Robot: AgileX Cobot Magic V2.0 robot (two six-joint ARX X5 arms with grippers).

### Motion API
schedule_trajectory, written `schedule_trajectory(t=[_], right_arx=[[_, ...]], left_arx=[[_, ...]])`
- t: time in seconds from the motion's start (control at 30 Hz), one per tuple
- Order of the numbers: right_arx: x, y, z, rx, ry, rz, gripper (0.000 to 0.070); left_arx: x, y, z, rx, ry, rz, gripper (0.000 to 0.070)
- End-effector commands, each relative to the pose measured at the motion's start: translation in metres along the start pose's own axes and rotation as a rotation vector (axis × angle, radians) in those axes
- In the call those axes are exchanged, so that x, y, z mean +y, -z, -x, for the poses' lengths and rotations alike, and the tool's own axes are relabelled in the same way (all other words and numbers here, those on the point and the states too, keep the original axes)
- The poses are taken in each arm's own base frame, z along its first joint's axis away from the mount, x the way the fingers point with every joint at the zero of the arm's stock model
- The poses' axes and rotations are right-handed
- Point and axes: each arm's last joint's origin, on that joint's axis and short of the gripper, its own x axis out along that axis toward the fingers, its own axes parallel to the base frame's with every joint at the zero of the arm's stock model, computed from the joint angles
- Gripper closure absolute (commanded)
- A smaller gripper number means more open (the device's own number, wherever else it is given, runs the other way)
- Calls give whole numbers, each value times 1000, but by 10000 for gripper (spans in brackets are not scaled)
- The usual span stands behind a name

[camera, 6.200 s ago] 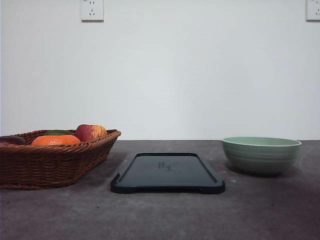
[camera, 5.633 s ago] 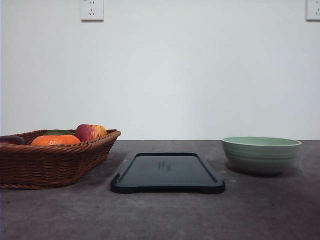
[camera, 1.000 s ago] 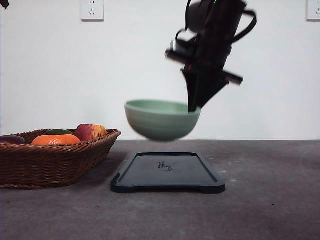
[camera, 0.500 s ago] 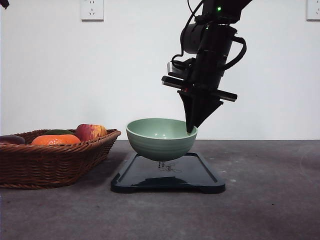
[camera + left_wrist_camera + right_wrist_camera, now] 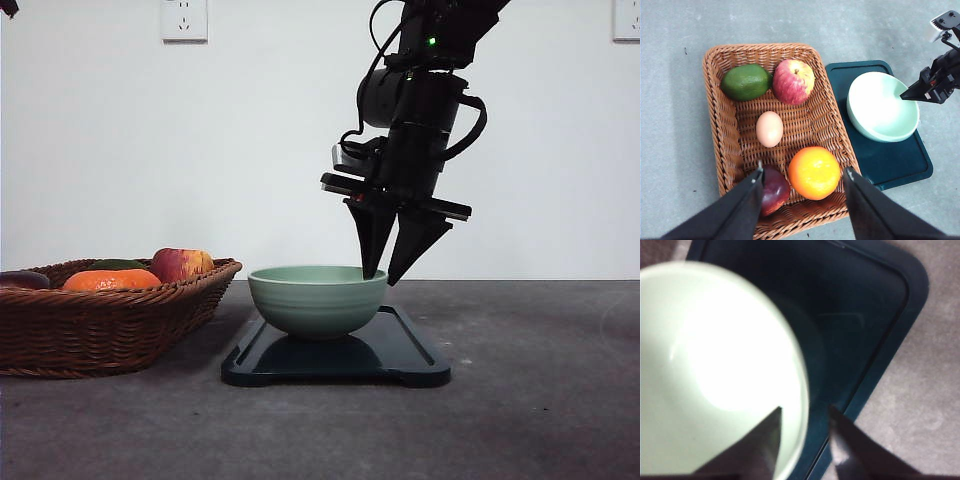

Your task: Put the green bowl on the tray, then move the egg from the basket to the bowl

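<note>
Right gripper (image 5: 381, 277) parted narrowly, straddling green bowl (image 5: 317, 299) rim at 3 o'clock (bowl down on tray (image 5: 405, 352)); could snag and tip it when lifting.

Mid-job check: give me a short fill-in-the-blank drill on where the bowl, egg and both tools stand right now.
1. The green bowl now sits on the black ____.
2. The right tool has its jaws ____, one finger on each side of the bowl's rim.
3. The egg lies in the ____, between the apple and the orange.
4. The left tool hovers open above the basket, holding ____.

Missing words: tray; open; basket; nothing
</note>
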Motion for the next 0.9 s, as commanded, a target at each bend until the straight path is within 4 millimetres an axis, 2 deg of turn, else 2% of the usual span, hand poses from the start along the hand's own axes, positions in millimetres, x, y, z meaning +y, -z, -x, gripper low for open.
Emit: schedule_trajectory(t=[0.0, 0.27, 0.43, 0.6, 0.87], right_arx=[[4, -6, 8, -30, -1, 5, 487], [15, -4, 60, -173, 32, 32, 488], [18, 9, 87, -305, 17, 52, 489], [19, 41, 104, -435, 0, 73, 490], [13, 114, 114, -594, -9, 116, 490]], left_arx=[[-2, -5, 3, -19, 4, -8, 389], [-2, -5, 3, -17, 4, -8, 389], [-2, -5, 3, -16, 4, -8, 389], [-2, -5, 3, -16, 4, -11, 389], [-2, -5, 3, -20, 4, -10, 388]])
